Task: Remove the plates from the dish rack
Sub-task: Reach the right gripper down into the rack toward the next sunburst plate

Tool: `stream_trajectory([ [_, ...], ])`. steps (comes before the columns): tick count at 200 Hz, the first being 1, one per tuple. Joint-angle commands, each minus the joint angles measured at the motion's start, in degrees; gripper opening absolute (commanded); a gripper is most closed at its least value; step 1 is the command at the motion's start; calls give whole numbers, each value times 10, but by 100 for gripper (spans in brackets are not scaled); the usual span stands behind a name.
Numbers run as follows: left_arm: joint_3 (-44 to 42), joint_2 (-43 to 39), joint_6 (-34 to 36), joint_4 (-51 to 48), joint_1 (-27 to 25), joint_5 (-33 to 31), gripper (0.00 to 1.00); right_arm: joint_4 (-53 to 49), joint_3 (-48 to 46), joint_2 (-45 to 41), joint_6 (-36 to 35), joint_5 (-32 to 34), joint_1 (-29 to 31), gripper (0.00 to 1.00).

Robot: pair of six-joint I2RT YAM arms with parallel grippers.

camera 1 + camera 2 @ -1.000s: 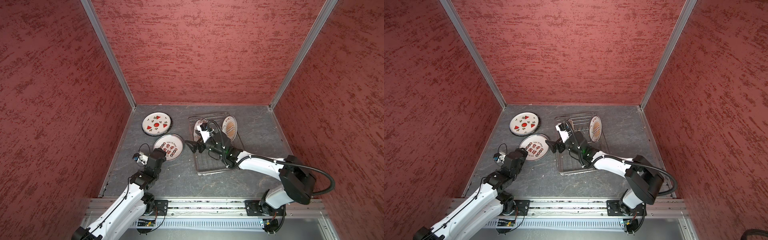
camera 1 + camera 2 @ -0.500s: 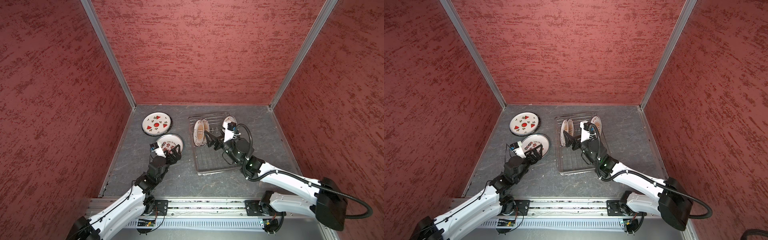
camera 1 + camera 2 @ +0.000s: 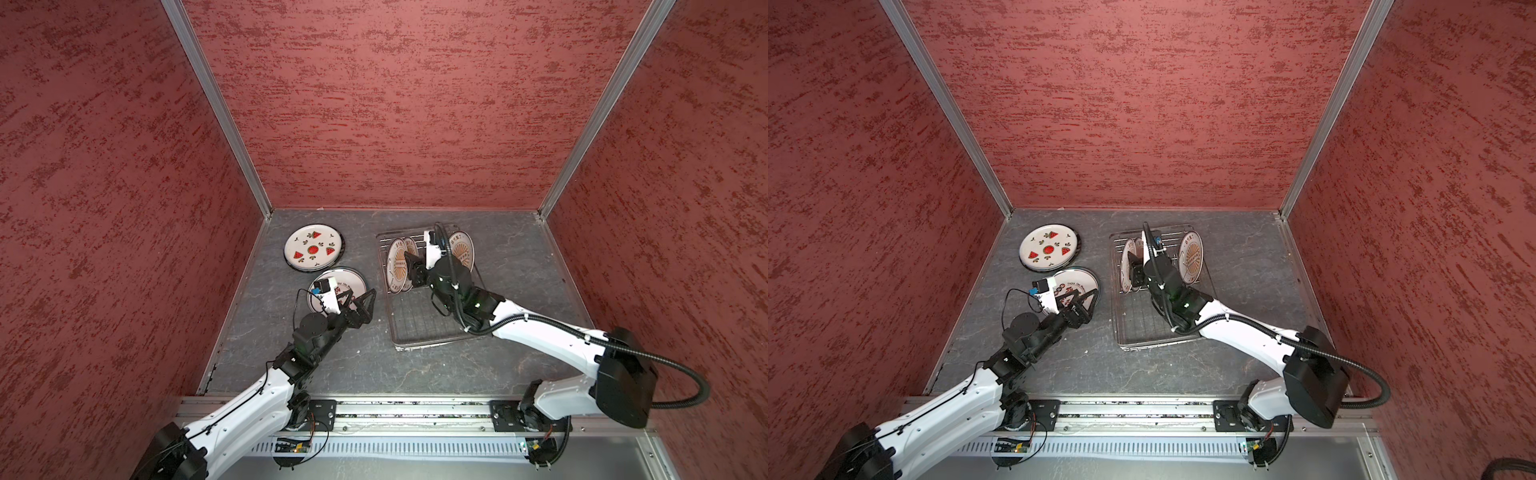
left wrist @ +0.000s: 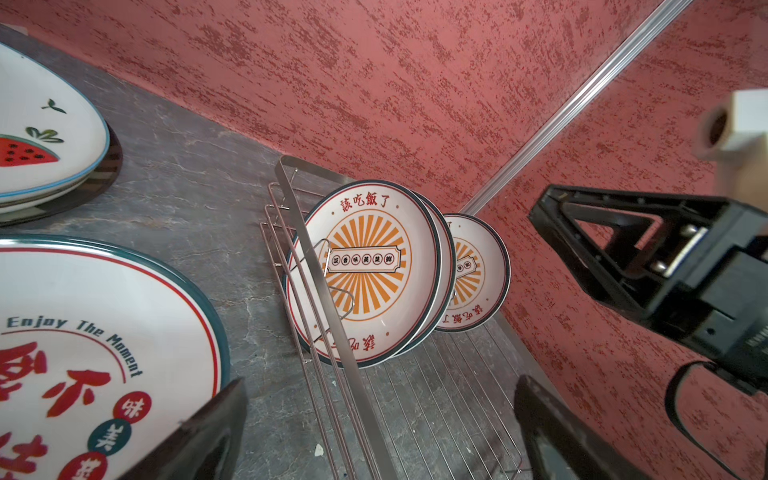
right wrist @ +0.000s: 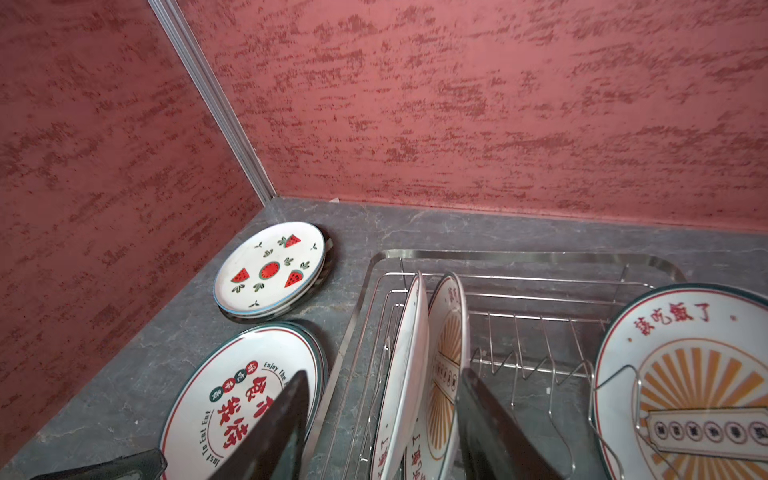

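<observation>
Standing on edge in the dish rack [image 5: 540, 254], toward the back of the table [image 3: 519, 266], three sunburst plates are left: a close pair [image 5: 409, 353] at one end and a lone plate [image 5: 685, 374] at the other. The watermelon plate [image 3: 313, 249] and the red-letter plate [image 3: 353, 280] are laid flat on the table beside the rack.

In the last second the right pincer [image 5: 385, 374] has been brought over the close pair, and its jaws have been drawn partly in. They are not yet pressed together and nothing is pinched, so a pick-up is judged to be near. The left pincer [image 3: 360, 296] has been moved over the red-letter plate and is spread wide, empty.

Only in the right wrist view is the close pair seen between the right jaws. In both top views the pair is seen right by the jaws. In all the views the plates' painted faces are shown.
</observation>
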Motion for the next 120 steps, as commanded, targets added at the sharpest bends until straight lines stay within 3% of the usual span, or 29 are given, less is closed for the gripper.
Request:
stream_trajectory([
  [1, 4, 6, 20, 22, -6, 26, 99, -66, 41, 33, 7, 5, -5, 50],
  [72, -1, 16, 27, 55, -5, 86, 99, -113, 100, 98, 14, -18, -15, 37],
  [120, -4, 9, 22, 51, -5, 72, 99, -144, 131, 134, 25, 11, -18, 31],
])
